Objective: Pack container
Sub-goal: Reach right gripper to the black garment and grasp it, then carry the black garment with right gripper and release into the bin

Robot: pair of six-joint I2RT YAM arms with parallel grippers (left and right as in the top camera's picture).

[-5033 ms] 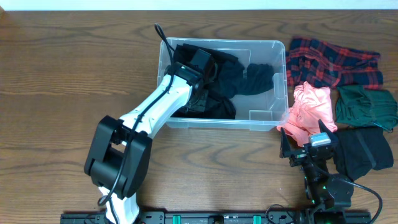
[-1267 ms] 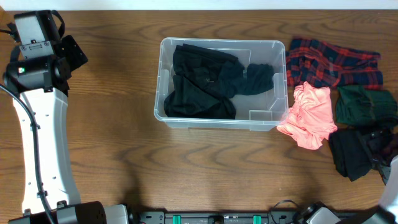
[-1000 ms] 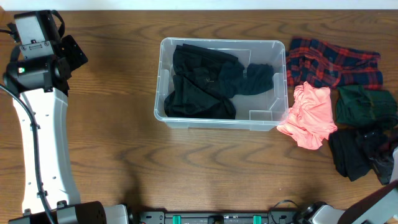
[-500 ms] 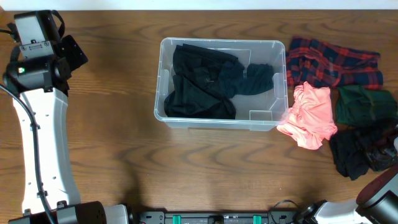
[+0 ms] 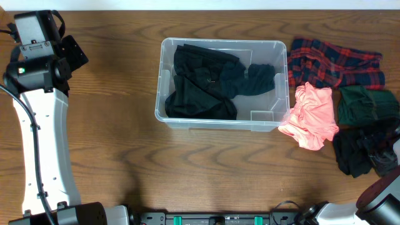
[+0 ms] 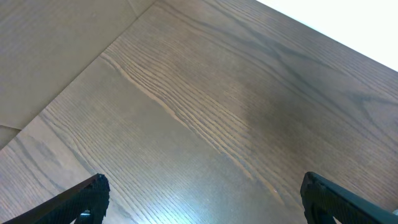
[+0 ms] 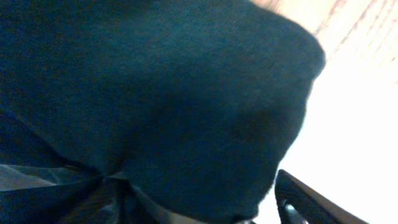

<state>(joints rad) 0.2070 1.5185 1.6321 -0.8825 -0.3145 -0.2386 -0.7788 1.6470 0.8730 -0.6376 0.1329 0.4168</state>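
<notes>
The clear container [image 5: 225,42] stands mid-table with black clothes [image 5: 200,87] piled in it. At the far right edge my right gripper [image 5: 384,150] is down on a black garment [image 5: 353,156] lying on the table. In the right wrist view this dark cloth [image 7: 161,99] fills almost everything and bulges between the jaws. Both fingertips show, and a bright gap separates the right one from the cloth. My left gripper [image 5: 70,53] hangs at the far left, wide open [image 6: 204,183] over bare wood, holding nothing.
To the right of the container lie a pink garment [image 5: 312,115], a red plaid one [image 5: 334,62] and a dark green one [image 5: 365,106]. The left arm's white link [image 5: 40,144] runs down the left side of the table.
The right gripper has pressed into the black garment, which has bunched up and shifted slightly right. Its jaws have narrowed a little. The left arm has moved up and over to the far left.
</notes>
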